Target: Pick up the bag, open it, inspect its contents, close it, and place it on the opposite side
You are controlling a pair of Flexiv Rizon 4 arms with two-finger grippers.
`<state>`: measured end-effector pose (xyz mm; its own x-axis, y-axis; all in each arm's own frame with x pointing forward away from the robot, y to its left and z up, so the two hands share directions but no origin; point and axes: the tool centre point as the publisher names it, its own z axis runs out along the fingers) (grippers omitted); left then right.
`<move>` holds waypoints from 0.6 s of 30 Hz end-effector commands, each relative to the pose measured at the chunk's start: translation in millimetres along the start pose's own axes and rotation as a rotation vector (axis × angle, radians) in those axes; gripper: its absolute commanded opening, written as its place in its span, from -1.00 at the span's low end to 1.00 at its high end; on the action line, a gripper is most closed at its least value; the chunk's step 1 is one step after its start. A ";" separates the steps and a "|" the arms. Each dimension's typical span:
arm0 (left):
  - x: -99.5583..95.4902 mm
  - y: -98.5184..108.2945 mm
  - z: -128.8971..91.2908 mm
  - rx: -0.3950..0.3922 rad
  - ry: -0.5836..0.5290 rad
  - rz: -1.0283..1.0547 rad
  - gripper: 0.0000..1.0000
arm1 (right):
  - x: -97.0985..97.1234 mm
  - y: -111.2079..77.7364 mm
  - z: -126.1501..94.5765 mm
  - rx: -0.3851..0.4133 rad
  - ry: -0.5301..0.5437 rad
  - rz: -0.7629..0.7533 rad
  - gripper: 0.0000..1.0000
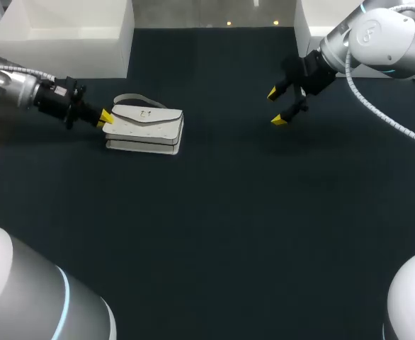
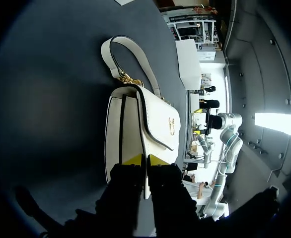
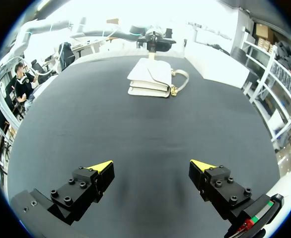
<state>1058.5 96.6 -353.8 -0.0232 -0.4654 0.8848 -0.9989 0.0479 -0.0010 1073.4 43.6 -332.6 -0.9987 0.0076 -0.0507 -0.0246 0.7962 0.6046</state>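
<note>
Left claw (image 1: 106, 117) is clamping the upper-left bag (image 1: 147, 127), likely light and semi-stiff, by the side edge of its front panel; right claw (image 1: 275, 107) is hovering with its fingers apart.

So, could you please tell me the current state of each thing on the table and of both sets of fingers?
Bag: flap closed, lying on the table.
Strap: slack, resting on the table beside the bag.
Left fingers: shut on the side edge of the bag's front panel.
Right fingers: open, empty, above the table.

bag (image 1: 145, 127) contents: hidden inside | its near end: behind left pincer (image 2: 145, 159)
</note>
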 end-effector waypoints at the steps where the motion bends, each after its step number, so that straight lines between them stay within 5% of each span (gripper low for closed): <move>1: 7.6 12.2 10.5 0.113 -0.015 -0.007 -1.00 | -1.3 -0.1 0.7 0.000 0.002 0.000 1.00; 2: 8.3 11.8 10.4 0.105 -0.015 -0.011 -1.00 | -1.3 -0.1 0.7 0.000 0.002 0.000 1.00; 4: 10.4 11.3 9.6 0.099 -0.026 -0.019 -0.50 | -1.3 -0.1 0.7 0.000 0.002 0.000 1.00; 6: 12.9 11.4 7.2 0.102 -0.034 -0.018 -0.33 | -1.3 -0.1 0.7 0.000 0.002 0.000 1.00; 18: 9.1 -5.8 -3.0 -0.004 -0.079 -0.044 -0.41 | -1.3 -0.1 0.7 0.000 0.002 0.000 1.00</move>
<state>1052.6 93.0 -343.6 0.0164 -0.5355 0.8444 -0.9998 -0.0167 0.0088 1073.4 43.6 -332.6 -0.9987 0.0076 -0.0508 -0.0247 0.7962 0.6046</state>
